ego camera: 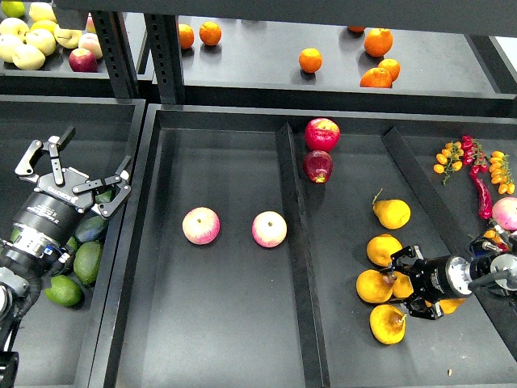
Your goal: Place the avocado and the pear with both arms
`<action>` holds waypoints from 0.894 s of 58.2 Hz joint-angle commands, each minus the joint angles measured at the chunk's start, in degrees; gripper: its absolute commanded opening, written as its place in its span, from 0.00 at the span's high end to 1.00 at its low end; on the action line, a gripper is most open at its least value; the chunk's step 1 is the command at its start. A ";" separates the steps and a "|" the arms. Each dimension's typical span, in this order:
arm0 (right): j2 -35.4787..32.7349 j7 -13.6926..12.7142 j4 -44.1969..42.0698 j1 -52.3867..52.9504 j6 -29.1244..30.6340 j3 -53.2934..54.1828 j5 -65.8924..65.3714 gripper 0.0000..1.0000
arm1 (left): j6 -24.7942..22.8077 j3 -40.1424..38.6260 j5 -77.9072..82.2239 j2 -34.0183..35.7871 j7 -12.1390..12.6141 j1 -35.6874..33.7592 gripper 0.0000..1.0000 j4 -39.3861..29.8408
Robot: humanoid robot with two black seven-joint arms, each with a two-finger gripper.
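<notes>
- Left gripper (74,171) poised with fingers spread wide, nothing between them, over the left-hand bin (121,242); beneath and beside it a cluster of dark green avocados, the clearest avocado (87,261) lying near the bin's right wall, another (63,291) just below it
- Right gripper (401,284) reaching in from the right among the pears in the right compartment (339,323); fingers dark and seen nearly end-on, so hard to say whether closed on a pear or merely pressed against one
- Cluster of pears around that gripper: one pear (383,250) above it, one (374,286) to its left, one (388,324) below; a further pear (392,213) apart, higher in the same compartment
- Two dark red apples (321,134) at the top of that compartment
- Middle compartment (161,323) with two pink-red apples (201,225) side by side, the right one close to the right-hand divider
- Far right: red chillies (480,190) and small orange tomatoes (501,171)
- Upper shelf (266,81): oranges (310,60) scattered right; pale yellow-green apples (28,48) heaped at far left
</notes>
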 commanded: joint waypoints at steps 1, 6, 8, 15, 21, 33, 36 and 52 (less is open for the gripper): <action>-2.28 0.00 2.51 -0.38 0.00 3.23 1.33 0.01 | 0.00 0.08 0.00 0.00 -0.12 0.00 0.00 -0.04; -2.72 0.00 3.91 -2.67 0.00 7.44 3.17 0.01 | 0.09 -0.01 0.00 0.00 -0.12 0.00 0.00 -0.04; -2.64 0.00 4.00 -3.37 0.00 9.64 3.70 0.01 | 0.09 0.08 0.00 0.00 -0.12 0.00 0.00 -0.04; -2.37 0.00 3.92 -4.78 0.00 17.37 4.14 0.01 | 0.09 0.17 0.00 0.00 -0.12 -0.08 0.00 -0.30; -0.36 0.00 5.14 -7.49 0.00 28.67 4.32 0.01 | 0.09 0.08 0.00 0.00 -0.12 0.00 0.00 -0.48; 9.39 0.00 8.39 -14.97 0.00 53.22 5.02 0.01 | 0.09 0.26 0.00 0.00 -0.12 0.00 0.00 -0.30; 14.31 0.00 10.15 -16.99 0.00 60.25 5.02 0.01 | 0.09 0.52 0.00 0.00 -0.12 -0.08 0.00 -0.12; 25.75 0.00 24.39 -24.11 0.00 76.97 5.02 0.01 | 0.18 0.96 0.00 0.00 -0.30 0.00 0.00 -0.30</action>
